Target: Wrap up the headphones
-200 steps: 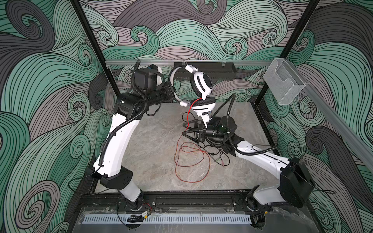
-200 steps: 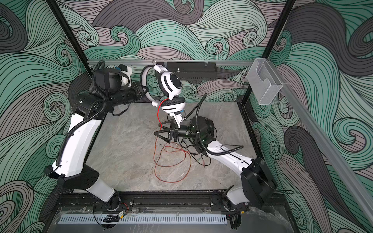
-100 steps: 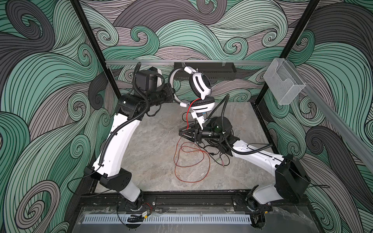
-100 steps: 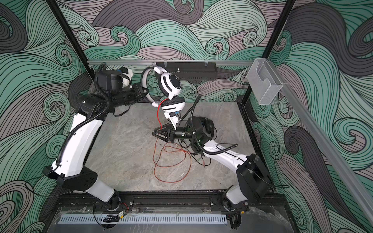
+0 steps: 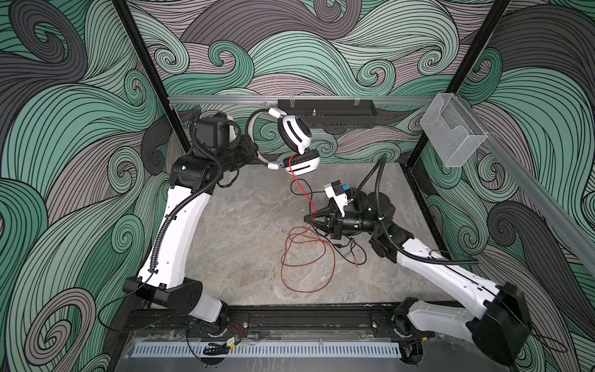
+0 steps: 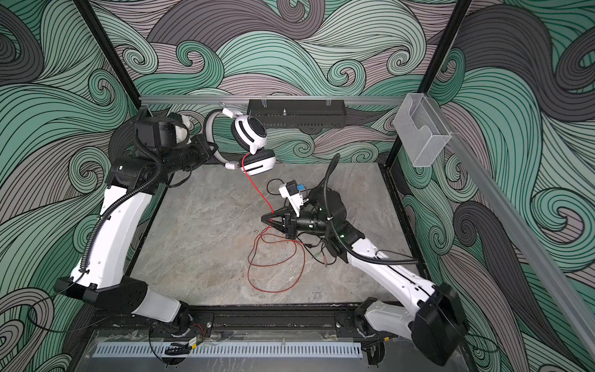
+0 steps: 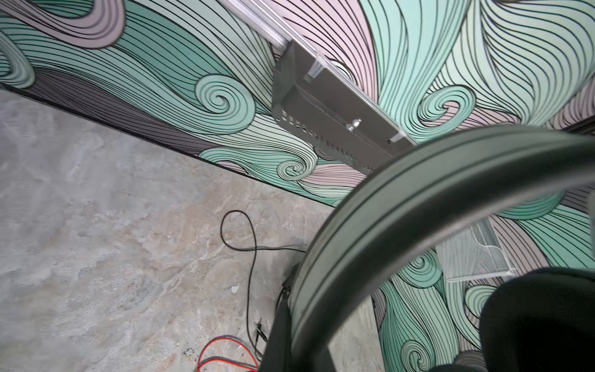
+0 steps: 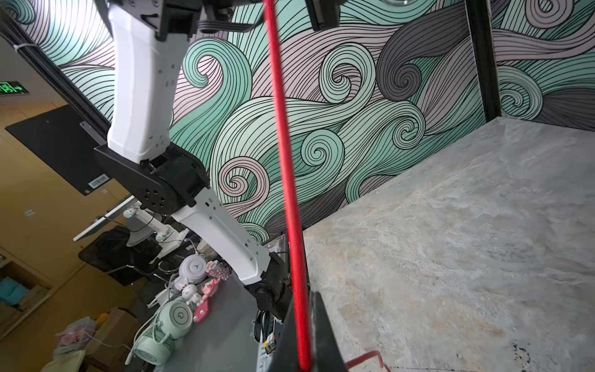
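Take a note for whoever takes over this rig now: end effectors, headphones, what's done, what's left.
Left end effector: shut on the headband of the white over-ear headphones, raised near the back wall.
Right end effector: shut on their thin red cable, which runs up across the lower cup to the upper one.
Rest of it lies in loose loops on the grey marbled table; a black cable lies beside the right arm.
Done: both grips. Left: all the winding.
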Robot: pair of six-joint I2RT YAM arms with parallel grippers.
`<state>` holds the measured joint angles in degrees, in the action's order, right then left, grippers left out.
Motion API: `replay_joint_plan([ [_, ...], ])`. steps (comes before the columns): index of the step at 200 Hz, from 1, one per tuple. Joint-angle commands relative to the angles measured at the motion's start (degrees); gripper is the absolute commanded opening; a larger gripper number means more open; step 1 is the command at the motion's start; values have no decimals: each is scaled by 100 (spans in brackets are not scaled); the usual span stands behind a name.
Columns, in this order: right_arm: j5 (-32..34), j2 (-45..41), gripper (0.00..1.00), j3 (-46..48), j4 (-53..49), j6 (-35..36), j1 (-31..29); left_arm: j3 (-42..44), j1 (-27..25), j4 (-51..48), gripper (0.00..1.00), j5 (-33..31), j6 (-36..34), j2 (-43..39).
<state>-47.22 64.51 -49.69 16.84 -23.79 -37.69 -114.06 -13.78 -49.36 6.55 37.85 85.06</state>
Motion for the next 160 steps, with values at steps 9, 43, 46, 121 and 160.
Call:
replay_joint_plan([
  [9, 809, -879, 0, -135, -2332, 1234, 52, 51, 158, 314, 0, -537, -692, -314],
  [43, 1907, -1772, 0, -976, -4439, 2082, 391, 739, 162, 433, 0, -1439, -1332, -764],
  [46, 1984, -1814, 0, -1048, -4555, 2139, 425, 819, 165, 455, 0, -1486, -1366, -800],
  [121, 3389, -1668, 0, -2616, -5783, 3335, 790, 2162, 166, 768, 0, -1650, -1528, -1431],
  [160, 3962, -1207, 0, -3543, -5980, 4077, 788, 2717, 174, 779, 0, -1767, -1709, -1692],
])
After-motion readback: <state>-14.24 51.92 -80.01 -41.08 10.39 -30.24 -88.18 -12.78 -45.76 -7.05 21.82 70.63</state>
